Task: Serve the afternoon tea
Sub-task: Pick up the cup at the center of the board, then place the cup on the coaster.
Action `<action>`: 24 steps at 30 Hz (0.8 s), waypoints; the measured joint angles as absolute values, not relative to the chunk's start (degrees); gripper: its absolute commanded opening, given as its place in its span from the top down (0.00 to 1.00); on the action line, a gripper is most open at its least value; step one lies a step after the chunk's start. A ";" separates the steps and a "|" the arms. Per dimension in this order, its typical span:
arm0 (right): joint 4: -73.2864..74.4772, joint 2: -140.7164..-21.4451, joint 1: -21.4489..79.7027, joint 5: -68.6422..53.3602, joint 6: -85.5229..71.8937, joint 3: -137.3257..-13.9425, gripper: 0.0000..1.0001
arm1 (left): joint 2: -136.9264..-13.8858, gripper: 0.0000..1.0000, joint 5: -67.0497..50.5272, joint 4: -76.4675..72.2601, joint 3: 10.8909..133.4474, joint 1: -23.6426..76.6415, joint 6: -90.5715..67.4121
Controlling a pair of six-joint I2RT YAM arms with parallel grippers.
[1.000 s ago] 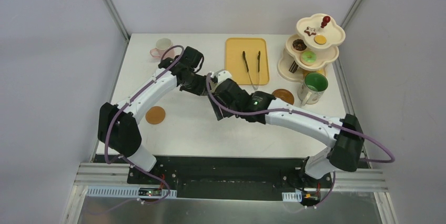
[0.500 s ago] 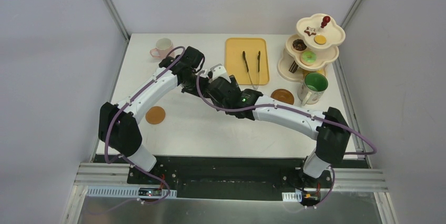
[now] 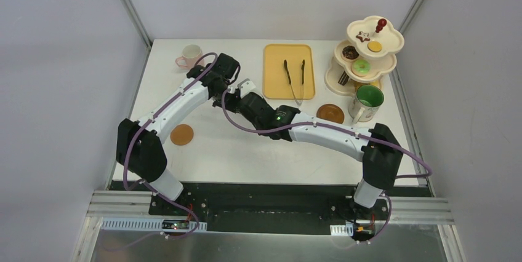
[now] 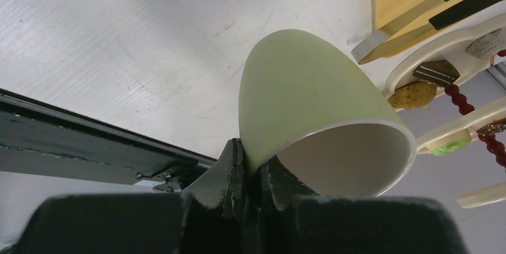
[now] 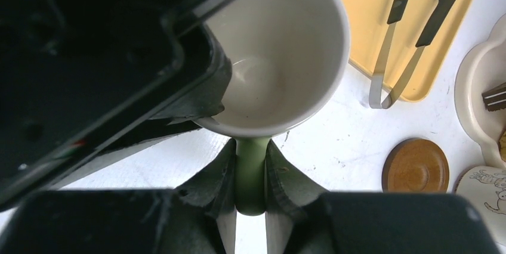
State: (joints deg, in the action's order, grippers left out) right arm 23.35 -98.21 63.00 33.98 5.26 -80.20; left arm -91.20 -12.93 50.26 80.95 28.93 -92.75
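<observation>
**Change since the earlier frame:** the right arm has swung in toward 10 o'clock on the white bench. Its elbow is drawn left and its wrist now meets the wrist of the left arm. The right jaws have narrowed onto a handle.

**Object:** pale cream-green glazed ceramic mug, white inside.
- It sits between the two wrists at about 10 o'clock from bench centre, hidden under them in the overhead view.
- It is tilted, mouth off vertical.
- It is lifted well clear of the bench.

**Jaws:**
- Left jaws are narrow, pinching the mug wall at the rim, one finger inside and one outside.
- Right jaws are closed around the mug's green loop handle.

**Handling (judgement):**
- The mug is rigid and its glaze is slippery.
- It is fairly heavy for a rim pinch and would chip if dropped.
- The handle is the better hold because it stops the mug rotating, while the rim pinch lets it swing.
- The left jaws should let go only once the handle grip is firm.

**Pose:** both forearms are low and near level, with the wrists nose to nose. The right arm is stretched long across the bench and the left is bent sharply at the elbow.

**Nearby:** bare round brown coasters lie at 8 o'clock and 3 o'clock, the likely places to set the mug down.
</observation>
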 measured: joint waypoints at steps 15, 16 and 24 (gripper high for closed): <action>20.58 -89.06 55.53 27.92 -1.19 -68.31 1.00 | -90.32 0.09 -12.95 48.12 83.83 28.88 -90.52; 20.91 -87.53 54.63 27.70 -2.00 -67.31 1.00 | -90.30 0.08 -12.93 48.10 84.07 28.88 -90.19; 24.73 -71.18 41.41 25.45 -4.64 -57.95 1.00 | -90.28 0.06 -12.64 45.84 84.16 28.40 -85.27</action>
State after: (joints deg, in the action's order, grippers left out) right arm 24.73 -71.18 41.41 25.45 -4.64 -57.95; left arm -90.28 -12.64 45.84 84.16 28.40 -85.27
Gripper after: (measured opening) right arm 0.193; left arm 0.945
